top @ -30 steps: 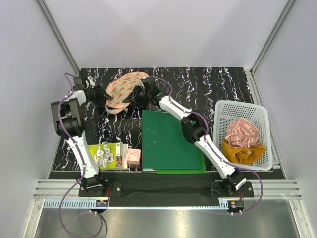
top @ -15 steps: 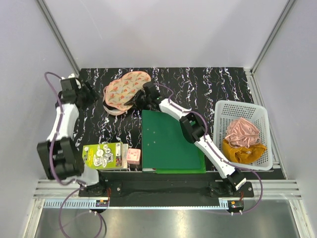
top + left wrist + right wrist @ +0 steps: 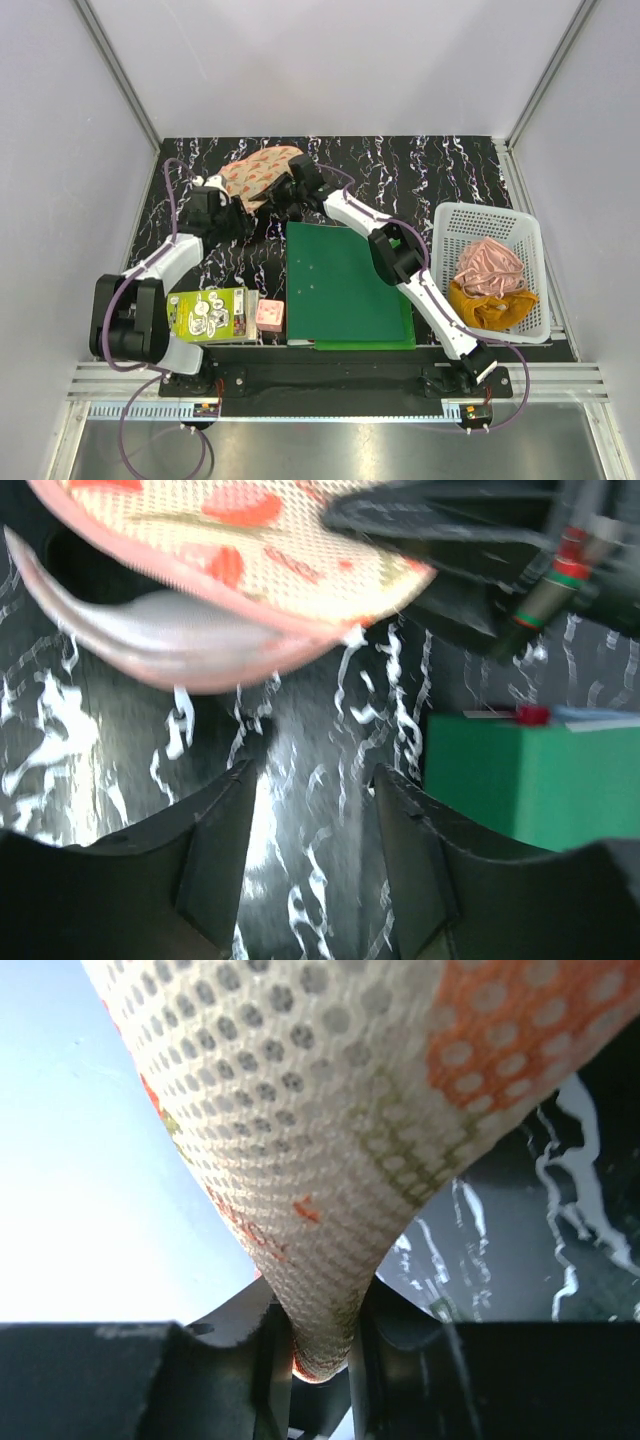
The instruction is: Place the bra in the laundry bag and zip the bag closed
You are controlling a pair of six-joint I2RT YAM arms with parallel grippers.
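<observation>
The laundry bag (image 3: 258,173), peach-pink with red flowers, is held lifted and tilted near the back of the black marbled table. My right gripper (image 3: 283,189) is shut on its right edge; the mesh fabric (image 3: 330,1210) is pinched between the fingers. My left gripper (image 3: 240,217) is open and empty just below the bag, whose underside (image 3: 200,610) shows above my open fingers (image 3: 215,850). The bra is not in view; I cannot tell whether it is inside the bag.
A green board (image 3: 345,285) lies in the table's middle. A white basket (image 3: 447,260) at the right holds pink and mustard cloths. A green printed packet (image 3: 208,312) and a small pink box (image 3: 269,316) sit at the front left.
My left arm swung from the far left in toward the bag, now just below it. My right gripper raised and tilted the bag's right edge.
</observation>
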